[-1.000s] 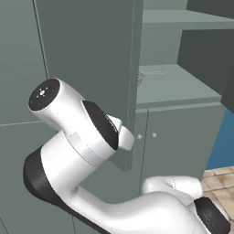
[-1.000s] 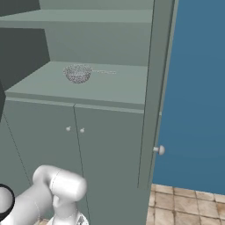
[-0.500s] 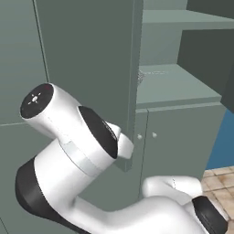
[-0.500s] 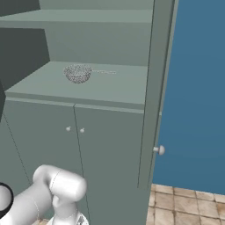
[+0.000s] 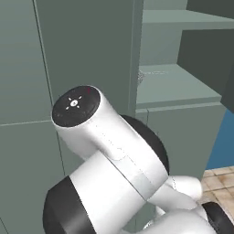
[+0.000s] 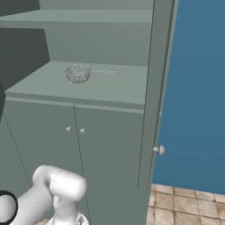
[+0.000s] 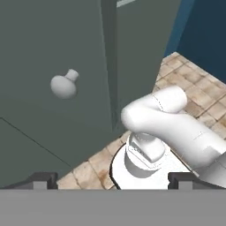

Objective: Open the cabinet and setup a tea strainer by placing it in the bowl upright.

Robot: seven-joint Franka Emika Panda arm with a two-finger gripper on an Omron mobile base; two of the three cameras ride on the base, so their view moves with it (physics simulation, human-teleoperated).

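Arm (image 5: 105, 155) swinging nearer the left base camera than a moment back, now blocking more of the cabinet (image 5: 87, 59). Door (image 6: 151, 88) standing open already, so opening judged done and reaching for the strainer (image 6: 78, 73) judged next. Gripper (image 7: 112, 178) hanging low, tips spread wide apart, clamping nothing, facing a door knob (image 7: 64, 84) and the floor (image 7: 194, 92). Strainer resting on the cabinet shelf (image 6: 110, 90), above the lower double doors, well apart from the gripper. Bowl not being spotted.
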